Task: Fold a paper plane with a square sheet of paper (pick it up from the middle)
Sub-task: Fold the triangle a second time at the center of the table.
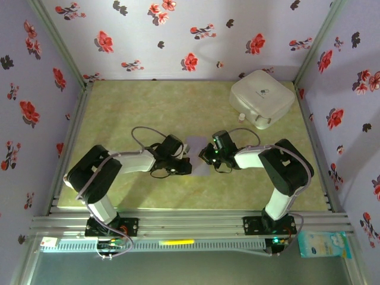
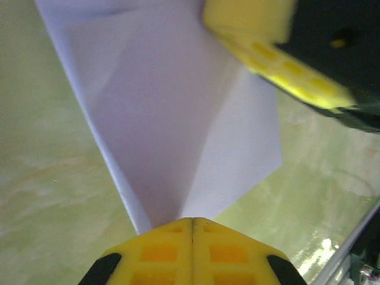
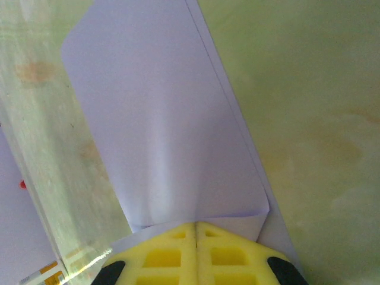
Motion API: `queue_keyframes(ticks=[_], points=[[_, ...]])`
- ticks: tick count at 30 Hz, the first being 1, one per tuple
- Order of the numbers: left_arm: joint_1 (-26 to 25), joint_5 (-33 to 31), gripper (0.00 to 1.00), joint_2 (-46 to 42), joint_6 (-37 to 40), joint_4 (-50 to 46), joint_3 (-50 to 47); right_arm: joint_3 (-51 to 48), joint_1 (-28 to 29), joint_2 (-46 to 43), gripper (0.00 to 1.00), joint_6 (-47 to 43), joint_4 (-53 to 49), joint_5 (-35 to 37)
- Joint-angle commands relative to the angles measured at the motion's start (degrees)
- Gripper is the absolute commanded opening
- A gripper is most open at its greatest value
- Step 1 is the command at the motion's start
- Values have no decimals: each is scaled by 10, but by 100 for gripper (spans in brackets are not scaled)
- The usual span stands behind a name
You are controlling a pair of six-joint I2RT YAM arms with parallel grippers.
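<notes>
From above, the square sheet of paper (image 1: 196,146) lies on the worktop (image 1: 130,107) at its middle, between the left pincer (image 1: 187,162) and the right pincer (image 1: 205,157). It is no dart yet. At the far right stands a white rounded box (image 1: 262,98), lid down, so we cannot tell what it holds.

At the left wrist, the left pincer (image 2: 191,221) has its fingers together on a corner of the sheet (image 2: 178,119), which shows slanting creases. We judge the first folds done, the narrowing ones left.

At the right wrist, the right pincer (image 3: 196,224) is closed over a doubled edge of the sheet (image 3: 160,119). We cannot tell whether it nips or presses.
</notes>
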Motion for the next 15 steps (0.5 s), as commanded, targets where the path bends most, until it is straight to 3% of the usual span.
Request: queue_keyframes(ticks=[1, 8, 15], points=[[-6, 4, 1, -28, 2, -2, 12, -12, -2, 7, 0, -10, -73, 41], [-7, 28, 1, 25, -1, 0, 45, -12, -1, 9, 0, -10, -73, 40], [-8, 6, 0, 55, -1, -6, 31, -12, -1, 9, 0, -11, -75, 39]])
